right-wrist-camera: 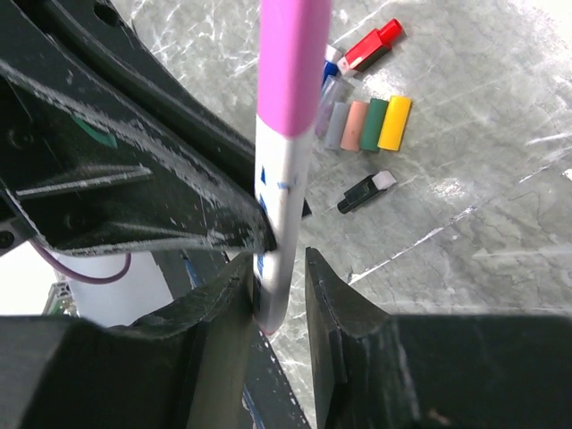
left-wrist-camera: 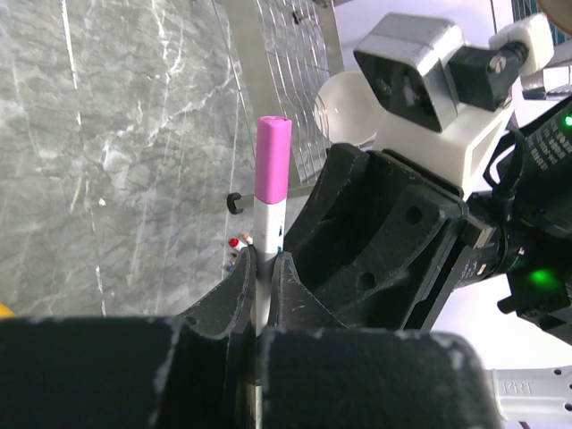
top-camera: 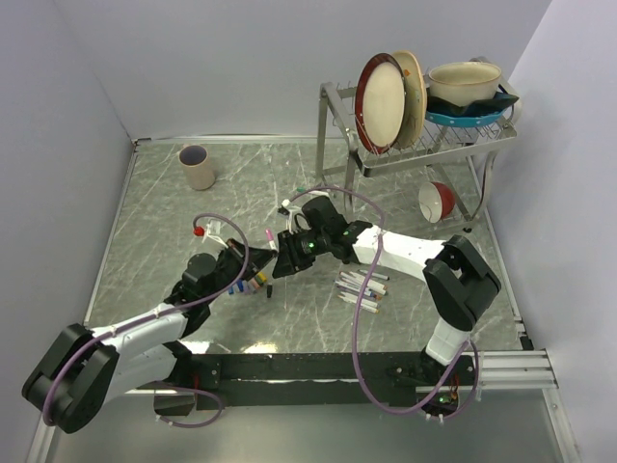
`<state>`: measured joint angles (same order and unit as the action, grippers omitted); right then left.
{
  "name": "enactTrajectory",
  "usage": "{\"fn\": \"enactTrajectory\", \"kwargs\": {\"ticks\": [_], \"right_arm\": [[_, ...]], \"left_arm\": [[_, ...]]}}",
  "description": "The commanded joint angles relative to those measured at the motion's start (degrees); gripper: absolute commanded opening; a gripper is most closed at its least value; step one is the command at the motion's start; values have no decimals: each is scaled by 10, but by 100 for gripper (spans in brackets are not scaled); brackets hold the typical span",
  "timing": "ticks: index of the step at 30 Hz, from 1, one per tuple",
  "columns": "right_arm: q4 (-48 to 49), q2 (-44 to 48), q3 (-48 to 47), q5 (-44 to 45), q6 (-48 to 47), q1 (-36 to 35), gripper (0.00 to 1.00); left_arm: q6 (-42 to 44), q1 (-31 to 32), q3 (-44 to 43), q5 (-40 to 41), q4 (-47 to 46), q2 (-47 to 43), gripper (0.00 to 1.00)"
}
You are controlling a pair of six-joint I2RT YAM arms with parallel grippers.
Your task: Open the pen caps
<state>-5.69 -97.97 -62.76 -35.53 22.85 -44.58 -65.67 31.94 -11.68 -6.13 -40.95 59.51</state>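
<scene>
Left arm: the left gripper [left-wrist-camera: 265, 268] had its jaws clenched on a thin white marker pen [right-wrist-camera: 284, 192], low on the barrel.
Capped pen: a pink cylindrical plastic cap [left-wrist-camera: 273, 161] sat fitted on the pen's end, pointing to 12 o'clock in the left wrist view.
Right arm: the right gripper [right-wrist-camera: 275, 268] had its jaws part-way apart, straddling the white barrel. A sliver of gap showed on one side, so they were not clenched.
Meeting place: near the middle of the grey marbled table [top-camera: 164, 222], with the right gripper at 3 o'clock of the left.
Loose caps: grey, salmon, green and yellow short plastic pen caps [right-wrist-camera: 375, 123] lay side by side on the table. A red cap [right-wrist-camera: 374, 46] lay at 12 o'clock of that row and a black-and-white piece [right-wrist-camera: 365, 190] at 6 o'clock.
Pen pile: more white marker pens [top-camera: 362, 285] lay at 4 o'clock of the grippers.
Far edge: a beige mug [top-camera: 198, 167] stood at 11 o'clock and a metal dish rack [top-camera: 424, 154] with plates at 1 o'clock.
</scene>
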Motion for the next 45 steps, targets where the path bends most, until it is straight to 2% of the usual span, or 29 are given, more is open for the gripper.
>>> {"fn": "enactTrajectory", "kwargs": {"ticks": [1, 3, 8, 10, 11, 12, 14, 15, 17, 18, 21, 24, 33, 45], "right_arm": [[27, 14, -23, 20, -11, 19, 35], [27, 16, -22, 19, -12, 21, 35], [17, 10, -29, -15, -26, 32, 11], [-3, -1, -40, -46, -57, 33, 4], [-32, -5, -58, -60, -74, 34, 3], [-50, -10, -69, -73, -92, 33, 1], [-137, -29, -114, -116, -176, 33, 0], [-165, -38, -126, -134, -250, 34, 0], [-205, -37, -136, -170, -295, 34, 0], [-208, -31, -134, -178, -311, 34, 0], [-222, -32, -134, -188, -328, 34, 0], [-232, -40, -138, -205, -337, 34, 0], [-249, -53, -145, -211, -349, 29, 0], [-252, -60, -149, -198, -346, 27, 0]], "left_arm": [[-6, 15, -3, -16, -31, 8, 1], [-6, 18, -1, -15, -37, 11, 1], [-1, 22, 4, -14, -53, 6, 1], [0, 22, 6, -8, -46, -11, 5], [4, 22, 5, -2, -37, -21, 11], [5, 22, 3, 13, -6, -31, 26], [18, 22, 1, 28, 23, -68, 38], [21, 22, 2, 44, 34, -82, 48], [29, 22, 10, 56, 64, -124, 56], [29, 22, 12, 60, 74, -137, 64], [30, 22, 22, 85, 99, -178, 71], [30, 22, 22, 89, 107, -187, 70], [34, 22, 11, 77, 83, -161, 58], [44, 22, -7, 34, 50, -106, 29]]}}
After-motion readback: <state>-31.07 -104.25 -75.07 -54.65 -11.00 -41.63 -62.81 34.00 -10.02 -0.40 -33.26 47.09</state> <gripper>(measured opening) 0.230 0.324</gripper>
